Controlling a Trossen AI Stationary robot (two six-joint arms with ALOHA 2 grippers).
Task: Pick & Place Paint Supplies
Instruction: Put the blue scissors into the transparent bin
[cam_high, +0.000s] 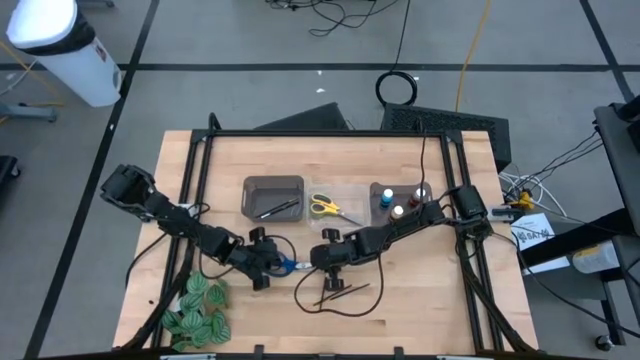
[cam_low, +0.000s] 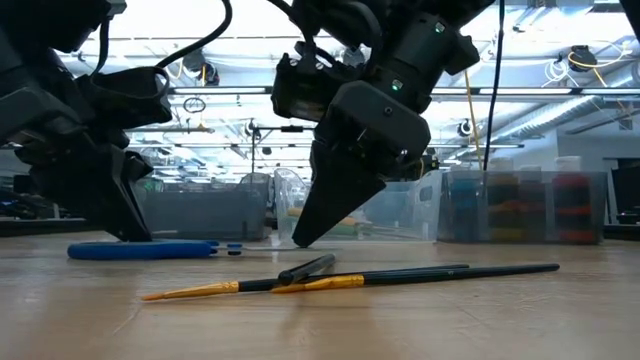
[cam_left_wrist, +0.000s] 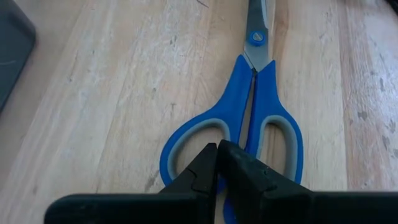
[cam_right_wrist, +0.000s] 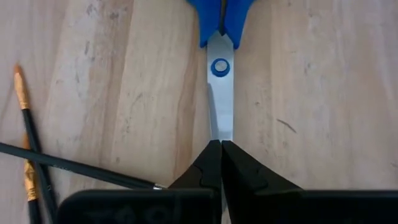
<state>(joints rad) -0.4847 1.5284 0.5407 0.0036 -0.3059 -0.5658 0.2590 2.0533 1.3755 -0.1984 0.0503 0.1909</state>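
Note:
Blue-handled scissors (cam_high: 286, 266) lie flat on the wooden table between my two grippers. My left gripper (cam_high: 262, 264) is shut and stands over their handle end (cam_left_wrist: 205, 127). My right gripper (cam_high: 326, 262) is shut and stands over their blade end (cam_right_wrist: 221, 106). Thin dark paintbrushes (cam_high: 340, 291) with gold ferrules lie crossed on the table just nearside of my right gripper (cam_low: 300, 240); they also show in the right wrist view (cam_right_wrist: 28, 134). Paint bottles (cam_high: 400, 205) stand in a grey bin. Yellow scissors (cam_high: 325, 207) lie in a clear bin. My left gripper (cam_left_wrist: 217, 149) comes from above with its shut fingertips at the inner edge of one handle loop (cam_left_wrist: 231, 127). The scissors lie flat on the table. Whether the fingers pinch the loop or only rest on it, I cannot tell. My right gripper (cam_right_wrist: 221, 144) points down with its shut fingertips on the blade near its tip (cam_right_wrist: 221, 127). The blade runs under the fingers, which hide its tip. The scissors stay flat on the table.
A grey bin (cam_high: 273, 196) holding a dark brush sits at the far middle, with the other bins (cam_high: 350, 190) to its right. A green striped leafy bunch (cam_high: 196, 310) lies at the near left corner. Dark cables (cam_high: 300, 285) trail across the table near the brushes.

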